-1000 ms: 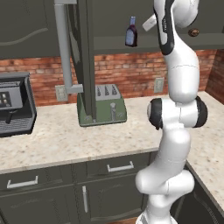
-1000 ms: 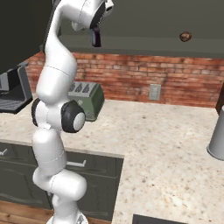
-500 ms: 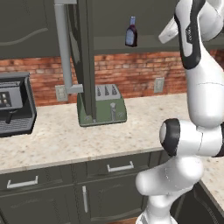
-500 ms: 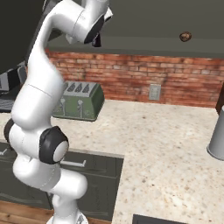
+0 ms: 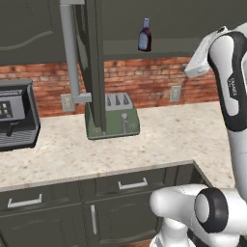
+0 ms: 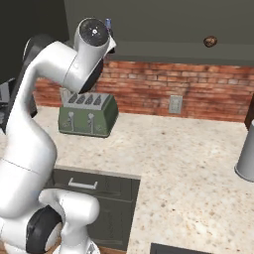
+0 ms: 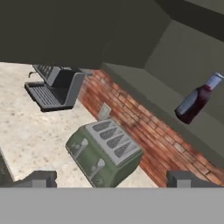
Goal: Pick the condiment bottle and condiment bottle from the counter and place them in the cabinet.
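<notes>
One condiment bottle (image 5: 144, 35), dark red with a pale blue cap, stands upright on the open cabinet's shelf (image 5: 159, 47) above the toaster. In the hand view the condiment bottle (image 7: 197, 99) appears tilted at the right, resting on the shelf (image 7: 148, 94). My gripper (image 7: 111, 179) is open; its two dark fingertips (image 7: 37, 178) are far apart with nothing between them. It hangs well back from the bottle, to the bottle's right in the left base view. The other condiment bottle is out of view.
A green toaster (image 5: 115, 116) sits on the speckled counter (image 5: 159, 140) against the brick wall. A black coffee machine (image 5: 14, 116) stands at the left. A grey canister (image 6: 245, 158) stands at the far right, and a small brown object (image 6: 210, 41) sits up in the cabinet.
The arm has swung right and back, away from the bottle on the shelf. The bottle has stayed in place and the gripper has stayed open.
</notes>
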You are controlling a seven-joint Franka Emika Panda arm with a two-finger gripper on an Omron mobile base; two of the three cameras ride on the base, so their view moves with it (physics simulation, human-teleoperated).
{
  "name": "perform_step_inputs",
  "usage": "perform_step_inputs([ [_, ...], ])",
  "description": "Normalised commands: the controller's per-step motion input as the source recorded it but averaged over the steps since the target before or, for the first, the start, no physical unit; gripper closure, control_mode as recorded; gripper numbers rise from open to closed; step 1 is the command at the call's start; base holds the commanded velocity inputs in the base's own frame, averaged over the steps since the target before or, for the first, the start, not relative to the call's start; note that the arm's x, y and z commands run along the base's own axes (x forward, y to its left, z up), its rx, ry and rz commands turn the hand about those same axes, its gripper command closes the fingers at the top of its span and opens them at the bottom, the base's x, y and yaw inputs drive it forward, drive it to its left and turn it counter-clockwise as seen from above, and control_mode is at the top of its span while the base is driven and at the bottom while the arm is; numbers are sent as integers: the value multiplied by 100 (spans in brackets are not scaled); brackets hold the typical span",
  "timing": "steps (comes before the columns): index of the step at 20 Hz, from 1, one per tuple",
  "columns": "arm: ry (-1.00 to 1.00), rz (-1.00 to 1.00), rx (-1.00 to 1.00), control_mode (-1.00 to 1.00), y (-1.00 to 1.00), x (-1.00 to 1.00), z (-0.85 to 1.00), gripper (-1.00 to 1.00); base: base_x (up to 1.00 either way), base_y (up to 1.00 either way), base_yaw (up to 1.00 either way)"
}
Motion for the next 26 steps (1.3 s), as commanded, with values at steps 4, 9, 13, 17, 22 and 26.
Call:
perform_step_inputs([
  [4,-4,0,0,-100,13,-99,-44,-100,0,0,0],
  [9,-1,0,0,-100,9,-92,-43,-100,0,0,0],
  [13,0,-4,0,-100,2,-73,-40,-100,0,0,0],
  [17,0,-16,0,-100,0,-50,-44,-100,0,0,0],
  [22,0,-30,1,-100,0,-33,-15,-100,0,0,0],
  [26,1,-37,5,-100,0,-4,-4,-100,0,0,0],
])
